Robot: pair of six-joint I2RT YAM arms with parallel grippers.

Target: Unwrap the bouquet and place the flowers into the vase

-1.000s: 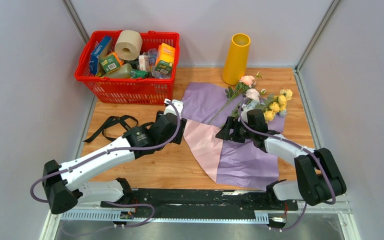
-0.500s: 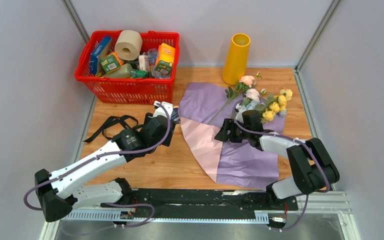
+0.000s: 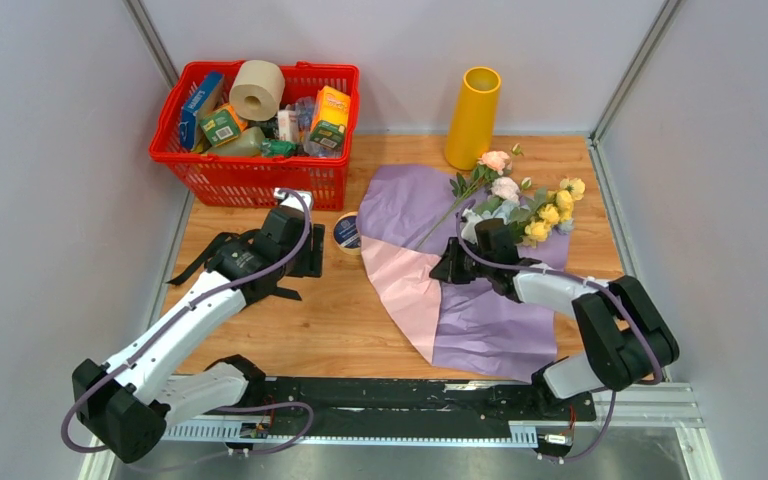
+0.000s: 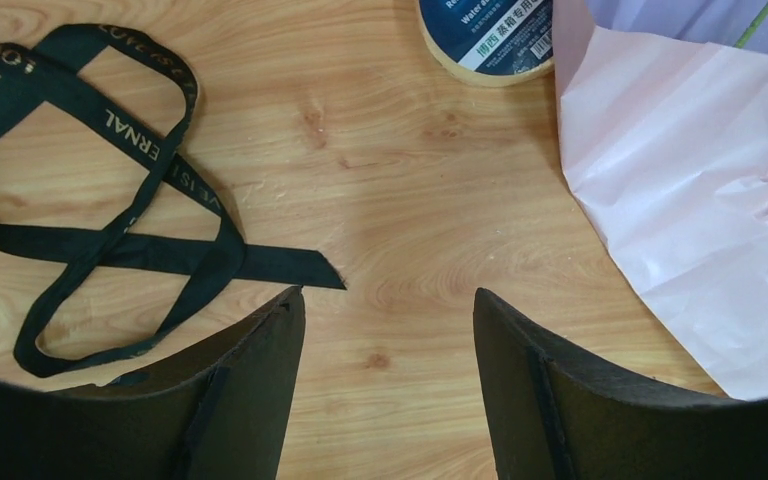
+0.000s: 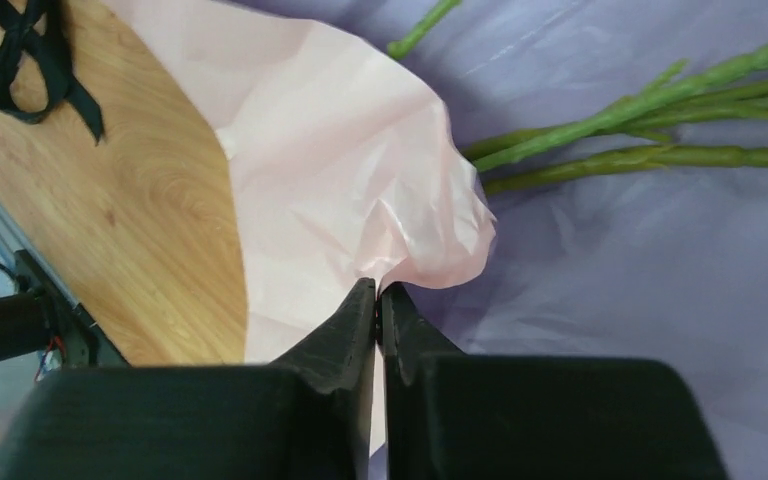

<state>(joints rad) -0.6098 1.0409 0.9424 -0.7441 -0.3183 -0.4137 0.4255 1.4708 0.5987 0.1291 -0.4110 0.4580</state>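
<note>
The bouquet lies unwrapped: its lilac-and-pink paper is spread flat on the table. The flowers rest on the paper's far right part, and their green stems show in the right wrist view. Behind them the yellow vase stands upright, holding nothing. My right gripper is shut on a raised fold of the pink paper, just short of the stems. My left gripper hangs open over bare wood between the black ribbon and the paper's left edge.
A red basket full of groceries and a beige paper roll stands at the back left. A tape roll lies between the basket and the paper. The loose ribbon sprawls left of my left gripper. Grey walls close in both sides.
My left arm has pulled back to the left, off the paper, uncovering the tape roll. My right gripper has closed on the pink paper fold.
</note>
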